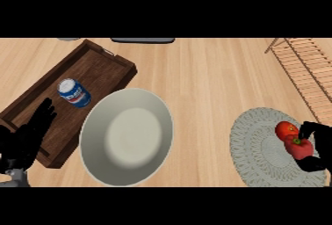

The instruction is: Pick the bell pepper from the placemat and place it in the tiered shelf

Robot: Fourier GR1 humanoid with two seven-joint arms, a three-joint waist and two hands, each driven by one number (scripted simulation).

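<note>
Bell pepper [293, 137] on the placemat [259, 149], lower right of frame, enclosed by the curled right hand [316, 147]. Judged light, stiff, glossy-slick; hold across its broad body. Left hand [26, 138] rests open, lower left.

The right hand [315, 147], at about four o'clock, runs off the picture's right edge, so its palm and forearm do not show; its dark fingers curl round the red bell pepper [293, 139] and hide the pepper's right side. The round placemat [256, 145] is cut at its lower rim, and partly covered by pepper and hand. At two o'clock the tiered shelf [304, 66] leaves the frame at the right edge; only slats show. At twelve o'clock a dark flat thing [142, 40] and a grey thing [68, 38] beside it are cut off, too little to name. The left hand [26, 140] at eight o'clock covers part of the wooden tray's [97, 70] near left end.
</note>
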